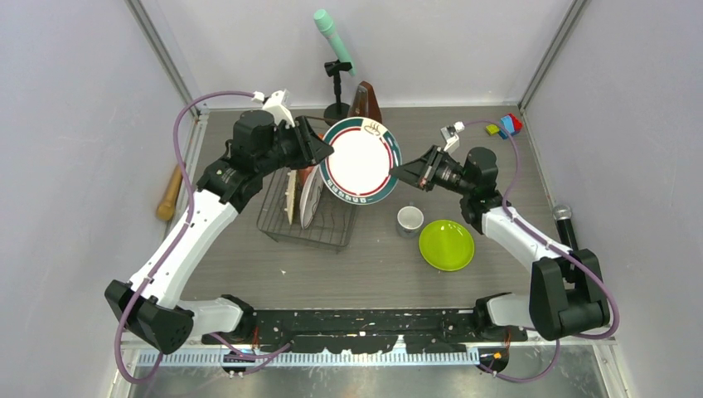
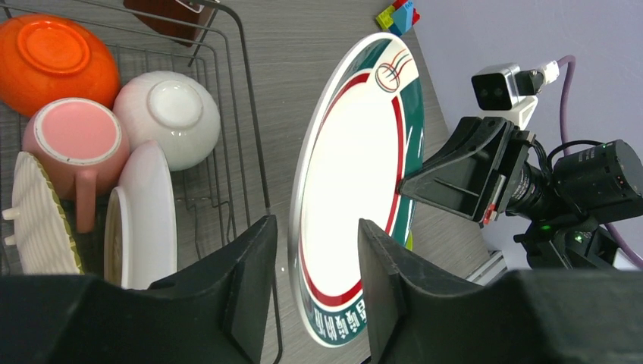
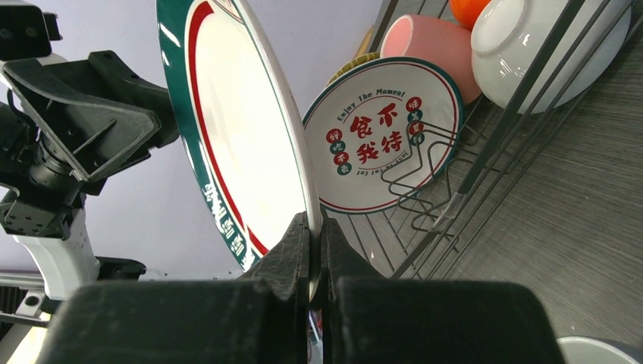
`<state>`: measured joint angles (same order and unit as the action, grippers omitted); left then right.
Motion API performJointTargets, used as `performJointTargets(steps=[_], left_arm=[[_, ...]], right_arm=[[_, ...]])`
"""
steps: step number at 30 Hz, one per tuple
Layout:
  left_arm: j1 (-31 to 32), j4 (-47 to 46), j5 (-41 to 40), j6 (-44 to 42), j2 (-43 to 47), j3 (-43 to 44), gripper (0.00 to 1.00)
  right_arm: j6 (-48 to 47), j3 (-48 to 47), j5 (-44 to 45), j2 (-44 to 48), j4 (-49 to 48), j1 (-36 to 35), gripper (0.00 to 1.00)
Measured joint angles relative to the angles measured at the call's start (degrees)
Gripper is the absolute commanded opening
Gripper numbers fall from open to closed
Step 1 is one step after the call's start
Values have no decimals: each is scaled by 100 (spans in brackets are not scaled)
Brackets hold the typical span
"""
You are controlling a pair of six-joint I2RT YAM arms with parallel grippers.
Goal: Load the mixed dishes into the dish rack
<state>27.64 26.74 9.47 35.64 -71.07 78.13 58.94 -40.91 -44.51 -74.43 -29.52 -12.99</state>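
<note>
Though thin-rimmed, glossy round plate [image 1: 360,161]

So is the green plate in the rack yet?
No, the green plate lies flat on the table, right of the rack, beside the cup.

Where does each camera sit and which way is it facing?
Top external: above and behind the arms, looking down on the table; both arms show.
Left wrist: on the left arm, facing the right arm; the open left gripper straddles the large plate.
Right wrist: facing the left arm; the right gripper clamps that plate's rim.
Both wrist views share the plate and dish rack.
</note>
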Motion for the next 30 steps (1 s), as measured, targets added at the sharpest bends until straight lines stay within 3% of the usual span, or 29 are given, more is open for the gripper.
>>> performJointTargets(steps=[3, 5, 7, 8, 10, 12, 19, 23, 30], left_arm=[[-2, -9, -28, -26, 0, -20, 3], [-11, -39, -48, -79, 0, -63, 0], [-31, -39, -42, -225, 0, -127, 0], [-33, -39, -37, -289, 0, -151, 0], [-31, -17, -57, -356, -4, -168, 0], [-26, -15, -127, -487, -4, -168, 0], [-26, -20, -448, -1281, 68, -168, 0], [136, -42, -603, -1947, 184, -166, 0], [1165, -101, -1355, -3314, 243, -74, 0]], right_arm=[[-81, 0, -15, 61, 83, -44, 0], [-157, -2, -7, 131, 160, -61, 2], [-184, -20, 35, 188, 284, -79, 39], [-219, -44, 61, 210, 413, -81, 73], [-391, -216, 170, 245, 824, -131, 95], [-649, -472, 455, 341, 1429, -188, 99], [-977, -1823, 1930, 800, 3888, -223, 100], [-197, -2761, 2612, 752, 5062, -256, 99], [1543, -4439, 3193, 212, 7023, -549, 93]])
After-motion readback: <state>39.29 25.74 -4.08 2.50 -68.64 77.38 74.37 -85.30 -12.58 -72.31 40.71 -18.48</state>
